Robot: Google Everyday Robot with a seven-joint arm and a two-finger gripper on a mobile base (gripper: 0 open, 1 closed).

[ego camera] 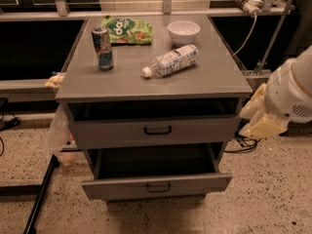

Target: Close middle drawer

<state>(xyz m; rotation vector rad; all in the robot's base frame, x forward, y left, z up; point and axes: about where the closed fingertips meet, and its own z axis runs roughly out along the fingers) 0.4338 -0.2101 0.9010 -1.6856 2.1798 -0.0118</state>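
Low on the cabinet (209, 79), the middle drawer (195, 185) stands pulled well out, its shallow grey front hanging forward of the front above it and its dark inside open to view from above. A small black bar handle (158, 187) sits at the middle of its front. Just above it, the top drawer (200, 129), taller in the front, is out only a little, with a dark gap between it and the cabinet's grey top.

On that top, a drink can (103, 48) stands upright near the left edge. Behind it lies a green snack bag (127, 29), flat at the back. A white bowl (183, 31) sits at the back right. A clear plastic bottle (170, 61) lies on its side near the middle, cap toward the front left.

To the right of the cabinet, the gripper (259, 119), pale cream at the end of a white arm, hangs about level with the top drawer and close beside the cabinet's right side, apart from the middle drawer. I cannot tell whether it is spread or closed, and nothing shows in its hold.

A thin clear plastic bag (57, 136) hangs by the cabinet's left side, over a speckled floor (273, 194).
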